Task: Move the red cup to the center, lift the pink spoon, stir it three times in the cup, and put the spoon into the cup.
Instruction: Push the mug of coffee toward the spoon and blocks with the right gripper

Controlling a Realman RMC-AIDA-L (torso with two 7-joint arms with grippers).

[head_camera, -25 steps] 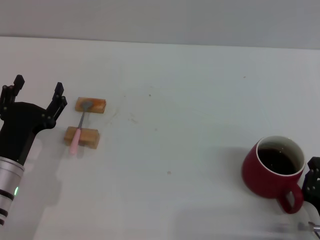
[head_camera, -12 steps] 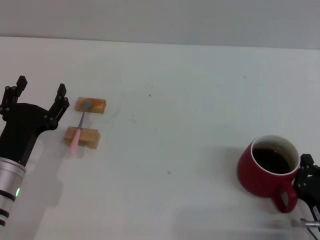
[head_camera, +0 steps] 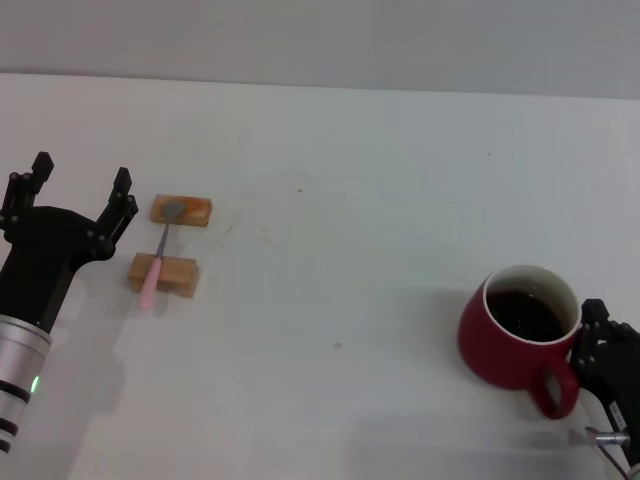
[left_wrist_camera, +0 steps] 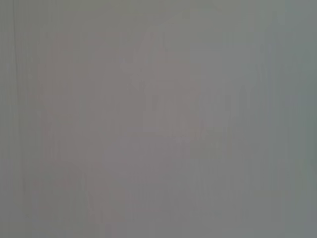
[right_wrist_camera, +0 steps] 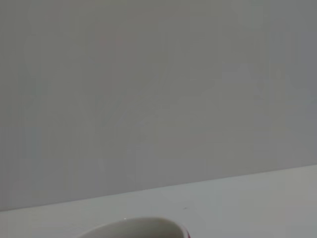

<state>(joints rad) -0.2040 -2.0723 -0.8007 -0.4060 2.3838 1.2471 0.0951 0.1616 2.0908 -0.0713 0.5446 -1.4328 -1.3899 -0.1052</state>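
Note:
The red cup (head_camera: 505, 345), holding dark liquid, stands on the white table (head_camera: 340, 220) at the front right, its handle toward my right gripper (head_camera: 588, 348). That gripper sits against the handle and rim and pushes the cup, shut on nothing. The cup's white rim (right_wrist_camera: 133, 225) shows at the edge of the right wrist view. The pink spoon (head_camera: 155, 270) lies across two tan wooden blocks at the left. My left gripper (head_camera: 80, 182) is open, just left of the spoon and apart from it.
The far wooden block (head_camera: 181, 210) carries the spoon's bowl and the near block (head_camera: 163, 272) carries its handle. The table's far edge meets a grey wall. The left wrist view shows only a plain grey surface.
The red cup has slid left and slightly toward the table's middle, with my right gripper moving along at its handle. The left arm has barely moved.

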